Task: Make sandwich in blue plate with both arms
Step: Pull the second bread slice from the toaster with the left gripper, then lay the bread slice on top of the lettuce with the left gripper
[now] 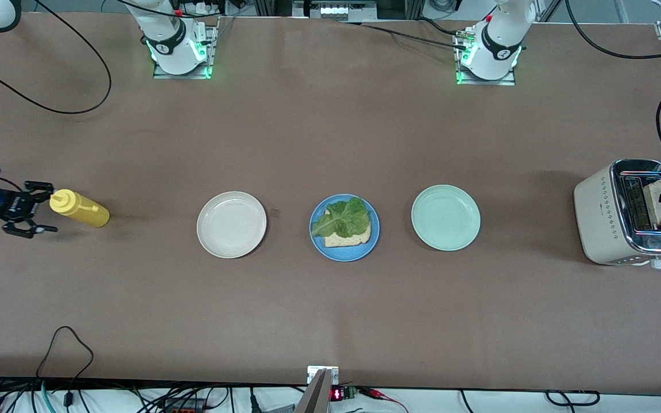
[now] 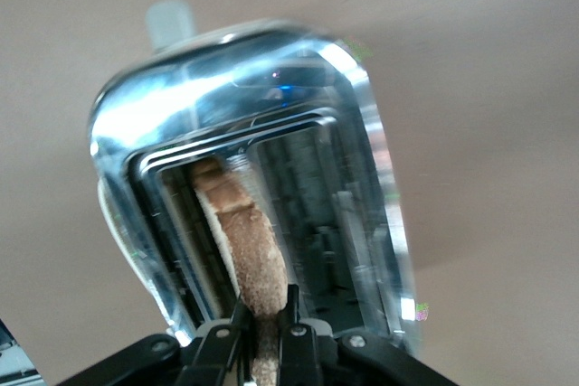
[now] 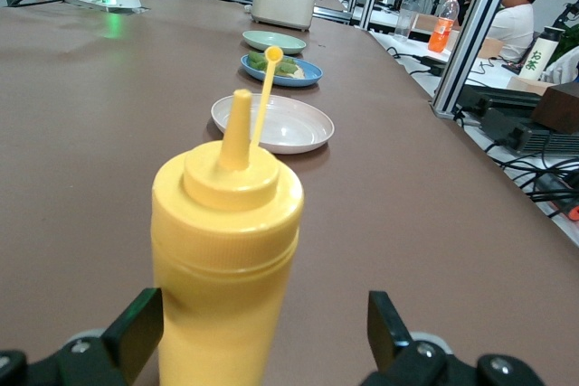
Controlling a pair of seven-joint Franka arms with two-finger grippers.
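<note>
At table's left-arm edge, left gripper (image 2: 264,336) clamped on bread slice (image 2: 242,241) upright in toaster (image 1: 629,213) slot; blue plate (image 1: 365,248) with lettuce (image 1: 345,217) at table centre. Right gripper (image 3: 262,336) spread around mustard bottle (image 3: 226,250), right-arm edge.

yellow squeeze bottle (image 1: 80,209), beige plate (image 1: 231,224), mint plate (image 1: 445,217), toaster (image 1: 606,215)

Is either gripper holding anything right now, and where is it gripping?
The left gripper pinches the top edge of the bread slice standing in the toaster. The right gripper is open around the mustard bottle, holding nothing.
</note>
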